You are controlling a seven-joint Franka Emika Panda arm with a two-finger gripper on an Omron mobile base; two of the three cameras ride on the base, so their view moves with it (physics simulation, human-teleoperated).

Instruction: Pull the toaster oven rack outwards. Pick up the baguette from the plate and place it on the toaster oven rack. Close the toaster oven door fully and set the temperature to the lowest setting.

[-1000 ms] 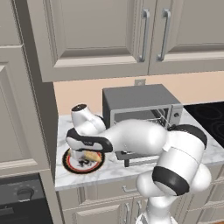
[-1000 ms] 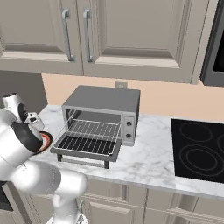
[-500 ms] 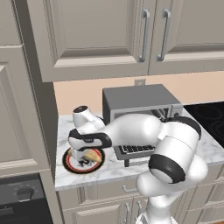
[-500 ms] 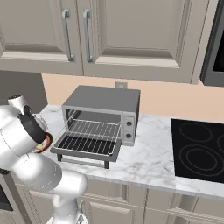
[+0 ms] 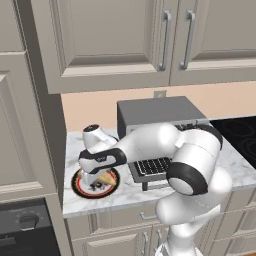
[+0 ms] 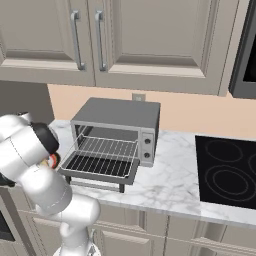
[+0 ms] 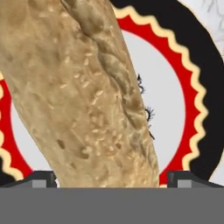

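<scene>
Your claw (image 5: 95, 182) has dropped lower onto the plate (image 5: 80, 187), jaws wide, one each side of the baguette (image 7: 83, 96). Plate rim (image 7: 199, 87) circles close around. Toaster oven rack (image 6: 102, 162) sits well off beside.

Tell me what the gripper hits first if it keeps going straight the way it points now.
Most likely the baguette: in the hand view it lies dead ahead between the open gripper's fingertips, on the plate. The remaining gap is hard to judge.

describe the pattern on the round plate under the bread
Black outer band, cream scalloped edging, red ring, pale grey centre on the round plate; clearest in the hand view.
</scene>
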